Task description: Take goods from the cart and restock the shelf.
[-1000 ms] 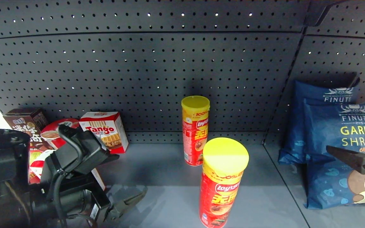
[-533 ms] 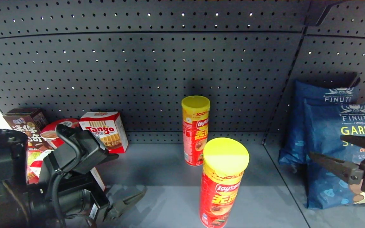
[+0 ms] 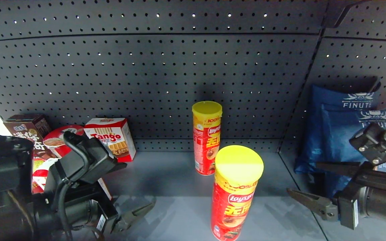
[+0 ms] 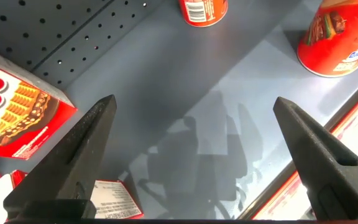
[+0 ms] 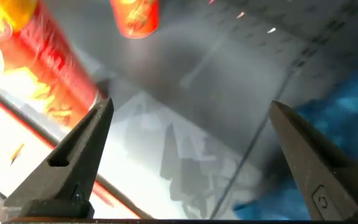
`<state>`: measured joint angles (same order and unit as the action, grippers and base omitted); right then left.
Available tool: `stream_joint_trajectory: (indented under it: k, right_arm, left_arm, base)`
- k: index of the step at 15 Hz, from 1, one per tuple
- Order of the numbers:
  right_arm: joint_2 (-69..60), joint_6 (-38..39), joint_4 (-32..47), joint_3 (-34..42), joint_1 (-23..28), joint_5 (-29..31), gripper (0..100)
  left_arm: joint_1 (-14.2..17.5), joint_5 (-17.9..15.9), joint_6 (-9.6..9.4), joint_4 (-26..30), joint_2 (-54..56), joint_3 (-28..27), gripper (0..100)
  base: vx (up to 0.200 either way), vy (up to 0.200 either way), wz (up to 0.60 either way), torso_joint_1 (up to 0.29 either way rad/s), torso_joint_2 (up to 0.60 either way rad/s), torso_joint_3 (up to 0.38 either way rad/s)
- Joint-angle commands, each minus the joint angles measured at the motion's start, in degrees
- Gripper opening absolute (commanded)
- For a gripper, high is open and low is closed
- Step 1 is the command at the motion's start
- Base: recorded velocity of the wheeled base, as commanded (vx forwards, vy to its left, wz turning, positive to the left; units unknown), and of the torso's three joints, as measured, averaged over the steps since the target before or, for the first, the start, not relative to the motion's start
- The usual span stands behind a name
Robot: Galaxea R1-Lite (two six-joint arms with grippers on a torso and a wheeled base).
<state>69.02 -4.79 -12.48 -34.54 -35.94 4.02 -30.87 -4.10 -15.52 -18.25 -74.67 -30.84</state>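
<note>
My left gripper and right gripper hang low at the front edge of the shelf, both spread wide and empty, either side of the near chip can. It looks light, stiff, smooth-walled and easy to tip, so I'd pinch its mid-body. The second can stands behind it, toward the back panel.

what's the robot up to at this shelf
A two-armed robot is restocking a shelf. The front can and the back can of chips stand upright on it, touched by neither arm. The left gripper hangs open and empty low by the snack boxes, and the right gripper, also open and empty, is in front of the blue bags.
</note>
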Motion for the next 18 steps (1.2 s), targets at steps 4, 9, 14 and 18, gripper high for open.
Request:
stream_joint_trajectory:
  k: [4,9,14,18]
  right_arm:
    - [11.4,0.04,-10.28,1.31,-0.71,1.25,100]
    - [14.56,0.04,-13.36,3.86,-3.09,1.95,100]
    - [17.81,-0.04,-13.62,2.72,-5.11,1.95,100]
    - [18.87,0.04,-13.71,1.75,-7.3,2.13,100]
  left_arm:
    - [0.28,0.14,0.05,-0.03,-1.27,-0.01,100]
    - [0.72,0.14,-0.13,-0.12,-3.2,-0.8,100]
    - [1.95,0.14,-0.13,-0.56,-4.52,-3.44,100]
    - [1.95,0.14,-0.13,-0.65,-4.79,-3.7,100]
  base:
    - [0.0,0.0,0.0,0.0,0.0,0.0]
    - [0.0,0.0,0.0,0.0,0.0,0.0]
    - [0.0,0.0,0.0,0.0,0.0,0.0]
    - [0.0,0.0,0.0,0.0,0.0,0.0]
